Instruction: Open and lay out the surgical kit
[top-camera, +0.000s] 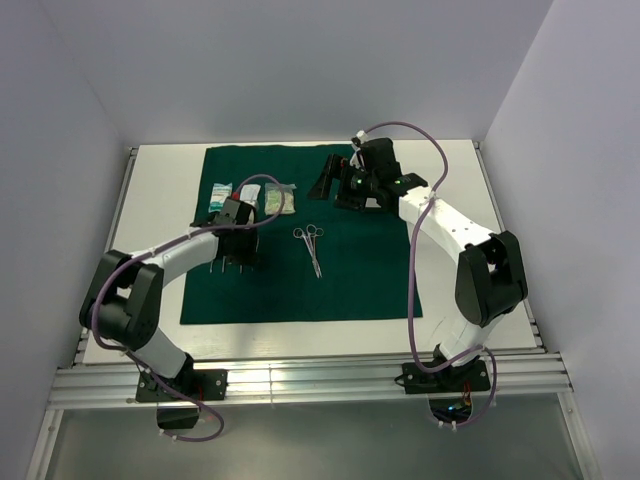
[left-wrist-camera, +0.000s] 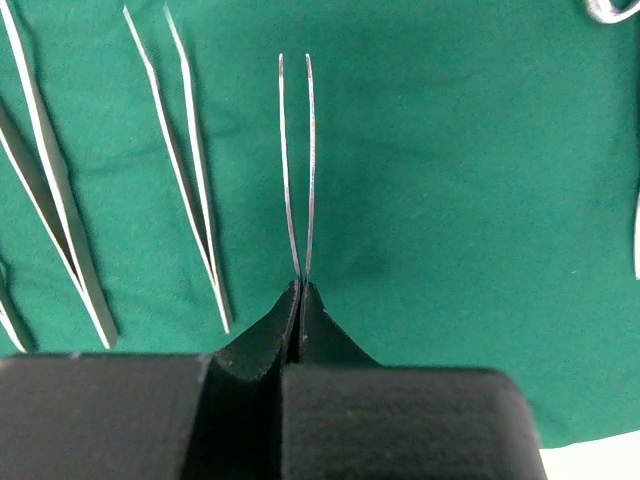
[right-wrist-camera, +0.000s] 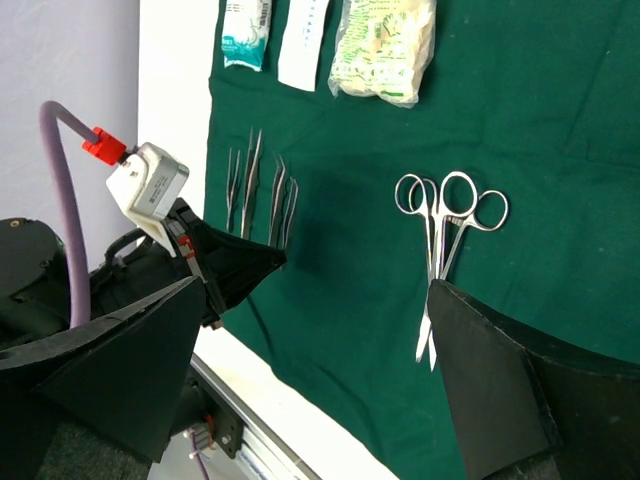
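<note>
Green cloth (top-camera: 290, 290) spread flat on white bench (top-camera: 165, 180); bare bench margin left, right and near side. Three packets (right-wrist-camera: 385, 45) in row at cloth's far-left corner. Two clamps (right-wrist-camera: 445, 215) overlapping mid-cloth, free cloth around them. Four tweezers (right-wrist-camera: 250, 180) side by side near left edge. Left gripper (left-wrist-camera: 300, 300) pinched on one slim pair (left-wrist-camera: 297, 170). Right gripper (right-wrist-camera: 315, 300) wide, empty, near cloth's far edge.

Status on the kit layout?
Left gripper: jaws shut on tweezers, over the green cloth. Right gripper: jaws open, empty. Clamps, packets, other tweezers laid out. Nothing in the way.
</note>
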